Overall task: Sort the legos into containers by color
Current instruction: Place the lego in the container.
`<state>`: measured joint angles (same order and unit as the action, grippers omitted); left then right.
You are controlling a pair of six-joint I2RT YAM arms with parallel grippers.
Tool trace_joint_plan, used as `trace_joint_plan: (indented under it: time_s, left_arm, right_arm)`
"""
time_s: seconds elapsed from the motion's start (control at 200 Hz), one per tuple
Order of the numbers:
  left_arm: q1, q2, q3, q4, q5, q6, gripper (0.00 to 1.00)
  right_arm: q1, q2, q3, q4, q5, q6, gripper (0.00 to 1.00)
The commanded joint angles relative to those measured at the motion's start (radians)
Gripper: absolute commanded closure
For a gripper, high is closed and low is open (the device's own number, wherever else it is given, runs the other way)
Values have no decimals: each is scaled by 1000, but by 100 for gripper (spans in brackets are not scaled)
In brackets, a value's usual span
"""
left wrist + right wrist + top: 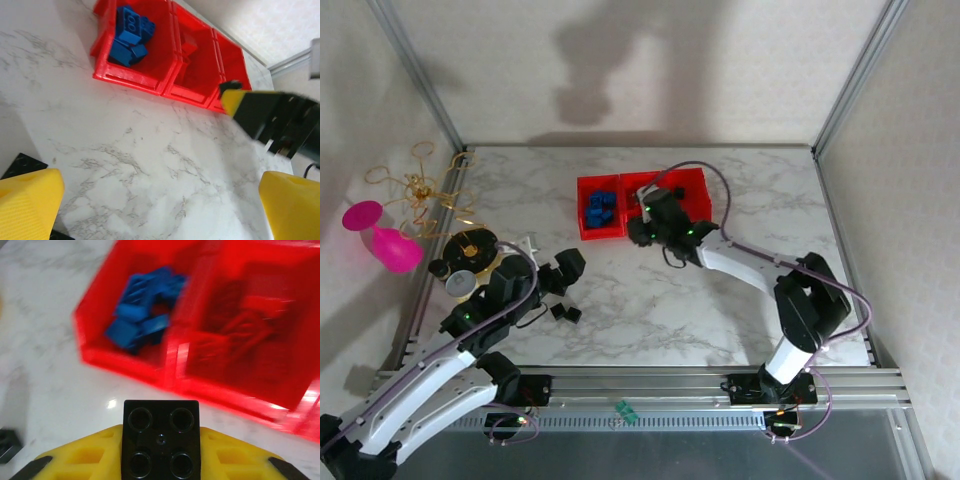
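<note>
Three joined red containers (588, 228) stand at the back middle of the table. The left one holds blue legos (600, 207), also seen from the right wrist as blue legos (145, 315). Red legos (245, 315) lie in the middle container. My right gripper (642, 228) hovers at the front of the containers, shut on a black lego (161, 440). Two black legos (565, 312) lie on the table at the left. My left gripper (558, 275) is over them, open, with bare marble between its yellow fingers (27, 205).
A pink goblet (380, 235) and gold wire pieces (420, 190) sit beyond the table's left edge, and small round items just inside it. A small green piece (625, 410) lies on the front rail. Bare marble stretches across the middle and right.
</note>
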<state>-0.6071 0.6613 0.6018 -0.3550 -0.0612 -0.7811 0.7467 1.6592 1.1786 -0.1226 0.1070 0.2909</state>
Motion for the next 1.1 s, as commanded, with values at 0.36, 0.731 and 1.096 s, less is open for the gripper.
trace_joint_plan:
  time_s: [0.36,0.731,1.096]
  left_arm:
    - [6,179,36,226,111,45,0]
    - [6,192,41,200,86,70,0]
    - [6,110,41,114,46,57,0]
  right_arm:
    - [-266,182,200,-69,180,15,66]
    - [-299,353,395,-110,193,-18,53]
    - [-195,180,263,-129,111,25,42]
